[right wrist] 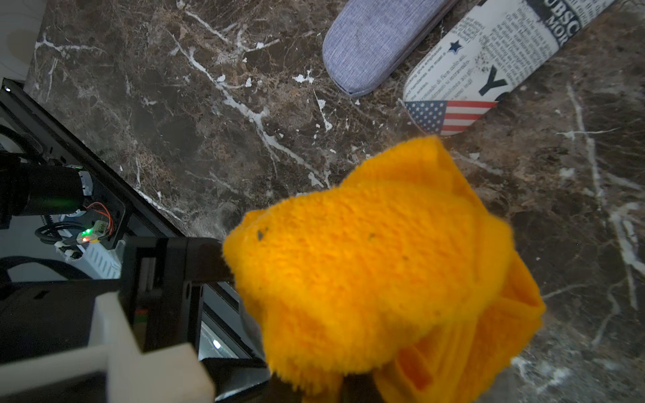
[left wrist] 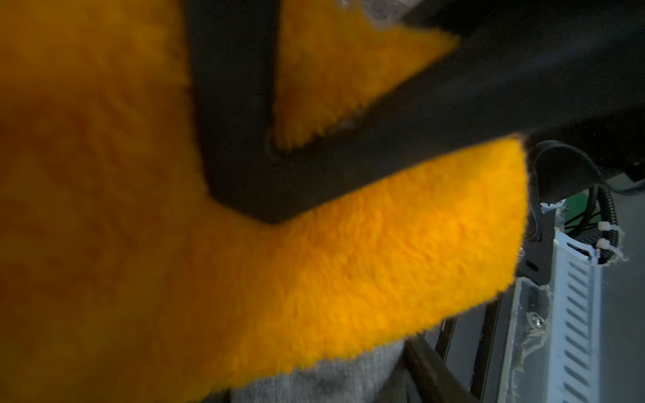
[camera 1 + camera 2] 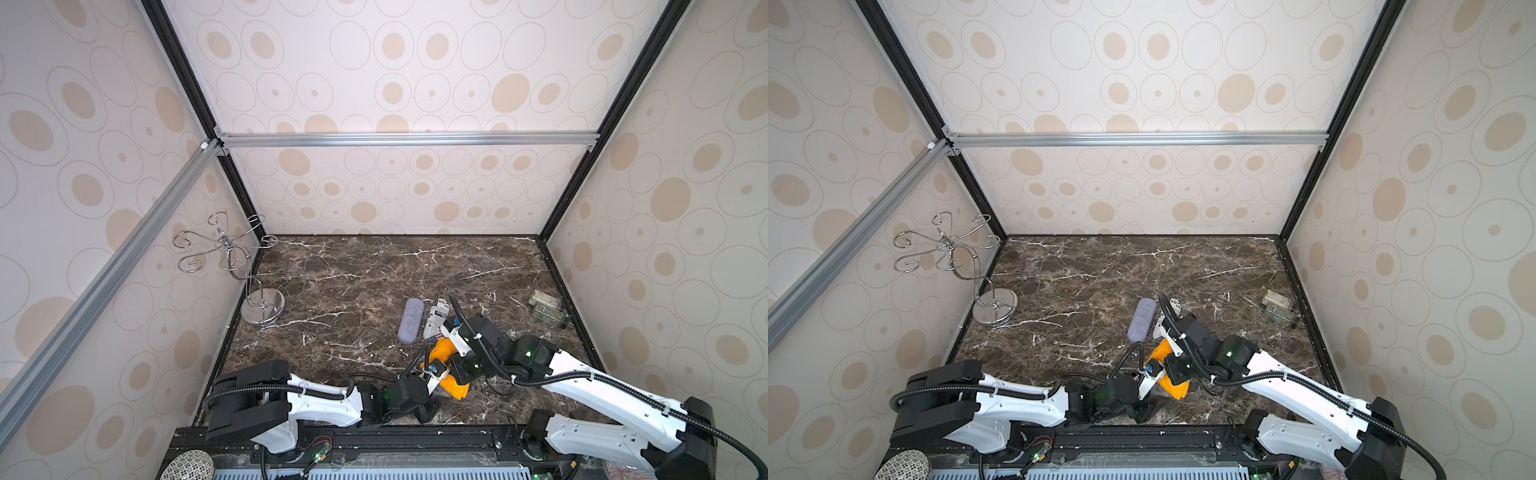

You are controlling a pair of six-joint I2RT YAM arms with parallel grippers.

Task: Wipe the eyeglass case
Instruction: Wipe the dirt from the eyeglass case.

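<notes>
Near the front edge of the table, an orange cloth (image 1: 366,265) is held off the surface between both arms. The left gripper (image 3: 436,372) is closed tight on one side of it, and the right gripper (image 3: 451,353) is likewise fully closed, with bunched fabric gathered at its tip. The two-sided grip is judged to serve a handover, or a tidying of the cloth into a pad, before any wiping is begun. No case is touched by the cloth yet.

Just beyond the cloth two eyeglass cases are laid side by side, close together. A grey fabric case (image 1: 377,42) lies toward the robot's left, and a newsprint-patterned case (image 1: 488,69) with a flag at its near end lies nearest the cloth. Which of them is meant cannot be told from the task.

Around all this a booth is formed by walls (image 3: 395,187) papered in beige ovals and braced by an aluminium rail (image 3: 407,139). Its floor is a dark marble-look tabletop (image 3: 353,282) veined in white. A chrome wire stand (image 3: 264,309) is set by the left wall, well apart from the work — and some small greenish blocks (image 3: 546,309) are left by the right wall.
</notes>
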